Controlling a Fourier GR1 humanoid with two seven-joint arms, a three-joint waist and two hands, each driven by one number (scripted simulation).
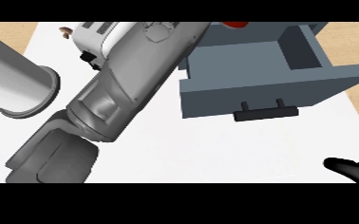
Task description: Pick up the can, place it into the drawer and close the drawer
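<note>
- The left hand itself does not show. Only the left forearm (133, 76) is visible, running on a slant from the lower left up to the top edge, where the wrist end passes out of sight. I cannot tell whether that hand is open or closed on anything.
- Just beside that wrist end, towards the right, a small red shape pokes in at the top edge. I take it for the can (235, 23). Too little shows to give its long axis, or to tell whether it sits inside the drawer or behind it.
- The drawer (259, 92) stands pulled open directly below and right of the red shape. Its hollow faces up and its handle (265, 112) is on the near front.
- The right hand (344, 167) shows only as a dark tip at the lower right corner, well apart from the can. Its state cannot be told.
- Judgement: the left arm is much the nearer to the can, so the placing falls to it. The right hand lies nearer the handle for the closing push.
</note>
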